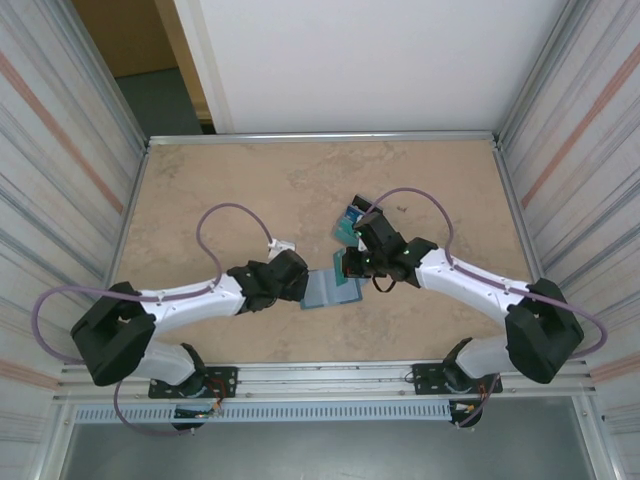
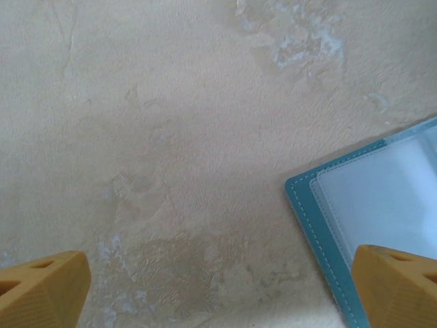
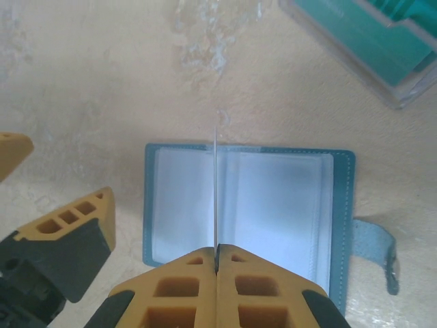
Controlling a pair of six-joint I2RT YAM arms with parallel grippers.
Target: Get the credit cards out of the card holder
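My right claw [image 3: 216, 254] pinches a thin sheet [image 3: 216, 184], card or sleeve unclear, over the open card holder [image 3: 273, 205] on the table [image 3: 82, 82], left claw [image 2: 218, 287] wide beside it; light, slick, so I'd bite deep on its edge

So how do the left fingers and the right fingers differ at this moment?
The left fingers stand wide apart and hold nothing; the right fingers are pressed together on a thin sheet seen edge-on, card or sleeve I cannot tell. The left fingers hang mostly over bare table by a corner of the card holder; the right fingers are at the middle of the open holder. Both pairs have orange-yellow tips.
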